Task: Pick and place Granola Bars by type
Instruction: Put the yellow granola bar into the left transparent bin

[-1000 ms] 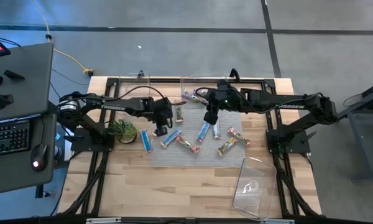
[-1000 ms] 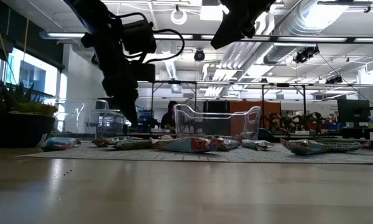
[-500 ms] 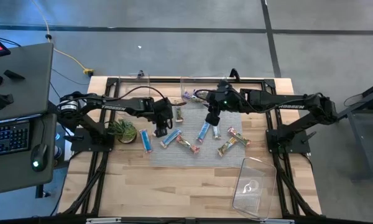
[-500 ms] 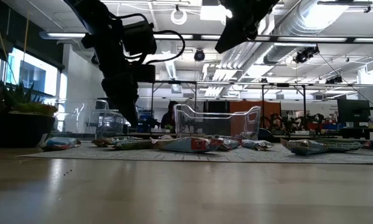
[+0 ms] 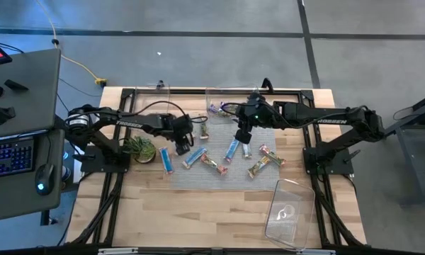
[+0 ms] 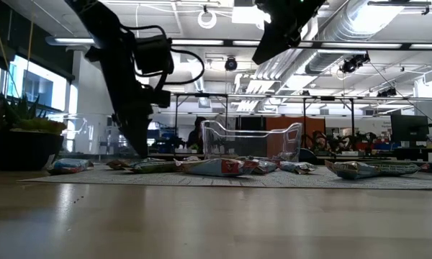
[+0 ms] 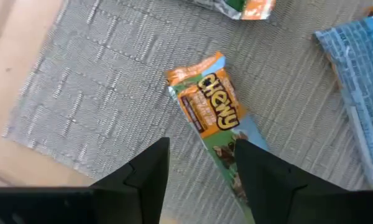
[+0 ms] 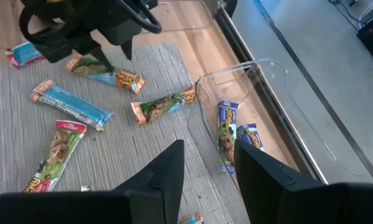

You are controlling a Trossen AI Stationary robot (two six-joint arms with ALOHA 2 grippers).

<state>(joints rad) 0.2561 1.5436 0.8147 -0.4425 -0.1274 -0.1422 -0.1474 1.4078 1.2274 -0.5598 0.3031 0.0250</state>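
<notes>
Fingers on the left gripper (image 7: 199, 168) are spread apart, hanging right over an orange-and-green Chewy bar (image 7: 212, 118) on the grey woven mat (image 7: 99, 93), not touching it. Compared with a second ago, that arm has slid left and dropped lower toward the mat. The right gripper (image 8: 205, 162) has barely moved, hovering mid-table with fingers also apart and nothing in them. Most granola bars (image 5: 230, 150) stay scattered on the mat, and two sit inside the clear bin (image 8: 267, 93) at the back edge.
</notes>
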